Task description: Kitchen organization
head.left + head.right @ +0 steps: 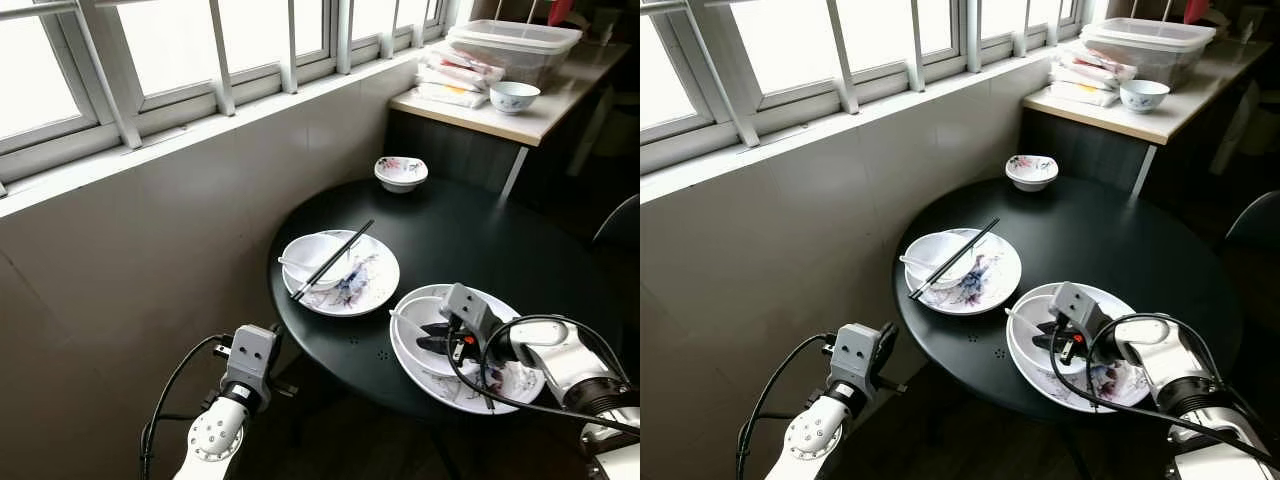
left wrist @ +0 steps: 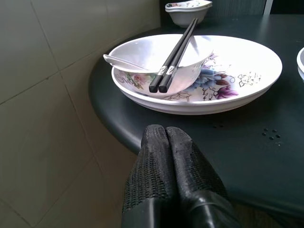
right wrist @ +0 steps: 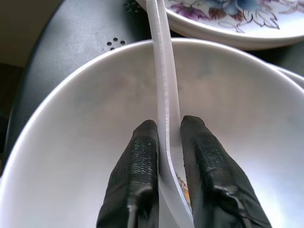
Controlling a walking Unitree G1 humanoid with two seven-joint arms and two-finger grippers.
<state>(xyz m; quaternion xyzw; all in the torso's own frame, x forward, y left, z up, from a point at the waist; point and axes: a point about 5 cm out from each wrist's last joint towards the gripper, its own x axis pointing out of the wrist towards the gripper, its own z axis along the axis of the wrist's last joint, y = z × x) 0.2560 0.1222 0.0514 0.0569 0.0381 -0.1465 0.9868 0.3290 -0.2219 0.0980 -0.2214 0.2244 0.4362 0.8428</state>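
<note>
Inside the near bowl point(image 3: 85, 156), right gripper point(image 3: 167, 137) pinches white spoon point(image 3: 164, 71)

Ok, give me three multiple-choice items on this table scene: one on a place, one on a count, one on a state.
1. Where do the chopsticks lie?
A. across a bowl
B. on the floor
C. on the counter

2. How many small flowered bowls stand stacked near the table's far edge?
A. three
B. two
C. none

3. What is the right gripper doing?
A. hanging open
B. pinching a white spoon
C. holding chopsticks

Answers: 1 A, they rest across the bowl on the flowered plate. 2 B, two small bowls. 3 B, its jaws close on the spoon handle.
</note>
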